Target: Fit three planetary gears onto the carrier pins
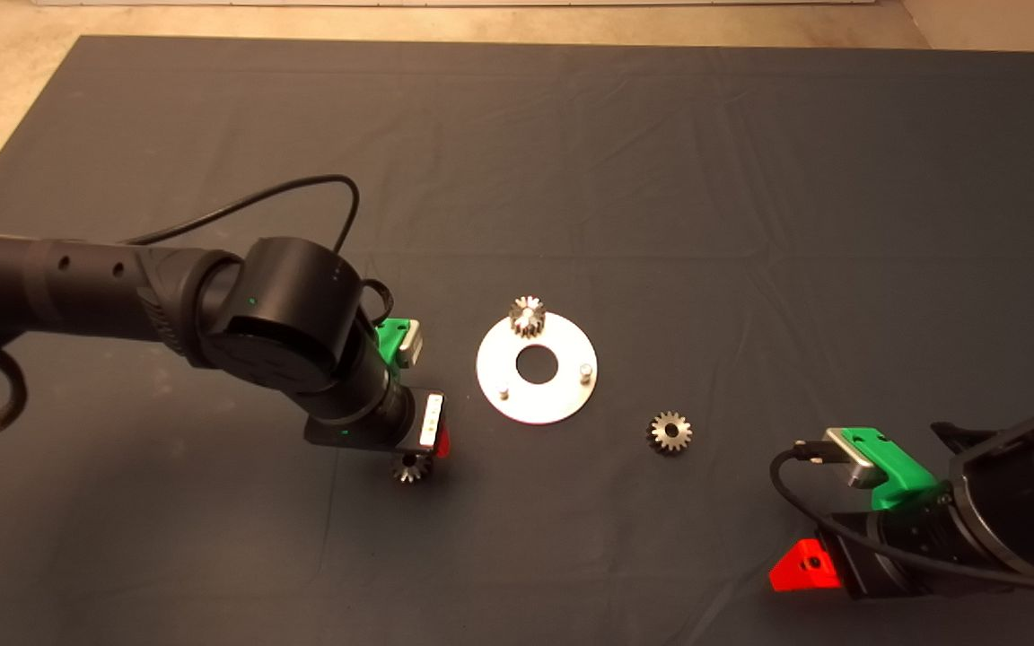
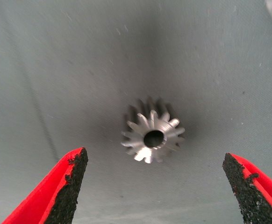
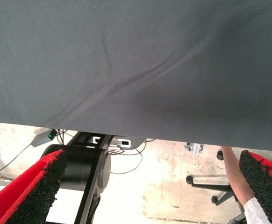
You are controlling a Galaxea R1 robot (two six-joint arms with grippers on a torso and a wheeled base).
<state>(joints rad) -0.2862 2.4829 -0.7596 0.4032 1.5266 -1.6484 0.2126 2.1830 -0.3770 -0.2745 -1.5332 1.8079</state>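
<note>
The left gripper [image 1: 427,449] is mostly hidden under its own wrist, which also covers part of the gear [image 1: 410,467] at its six o'clock. The right gripper [image 1: 804,568] shows one red finger only. A person's arm [image 3: 236,186] runs off the edge.

Two black ribbed arms, black looping cables, green end effector mounts, red fingers [image 2: 63,186] with rough black pads

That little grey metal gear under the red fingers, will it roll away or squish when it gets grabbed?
The small grey steel toothed gear probably won't squish; it looks like solid metal. Lying flat on the dark mat, it shouldn't roll. Its shiny teeth might slip between the open left gripper pads.
</note>
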